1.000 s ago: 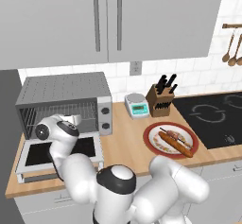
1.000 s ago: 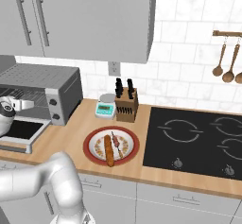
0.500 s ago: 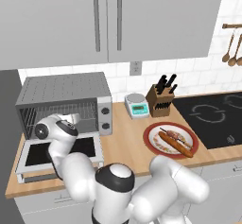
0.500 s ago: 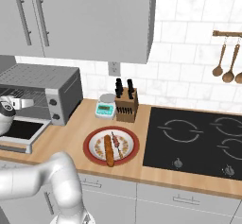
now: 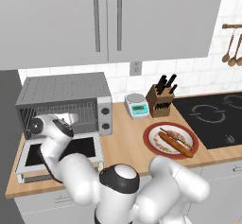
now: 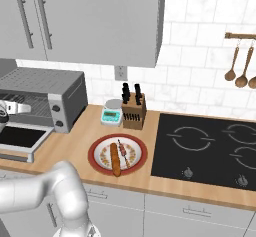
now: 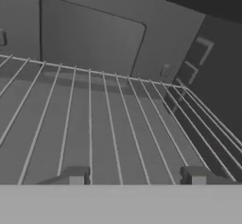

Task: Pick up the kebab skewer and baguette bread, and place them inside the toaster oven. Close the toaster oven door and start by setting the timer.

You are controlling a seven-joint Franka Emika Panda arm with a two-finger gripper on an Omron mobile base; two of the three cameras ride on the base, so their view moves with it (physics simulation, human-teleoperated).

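The gripper (image 7: 134, 175), released and empty, is facing the toaster oven (image 5: 66, 95) rack; the stiff, light baguette bread (image 5: 176, 144) suits a mid-length grasp.

Silver-grey toaster oven (image 5: 66, 93) with dotted top, black knobs; dark-glass toaster oven door (image 5: 61, 150). Orange-brown baguette bread (image 5: 176, 144), reddish-brown kebab skewer (image 5: 175, 136) beside it, on red-rimmed plate (image 5: 150, 132).
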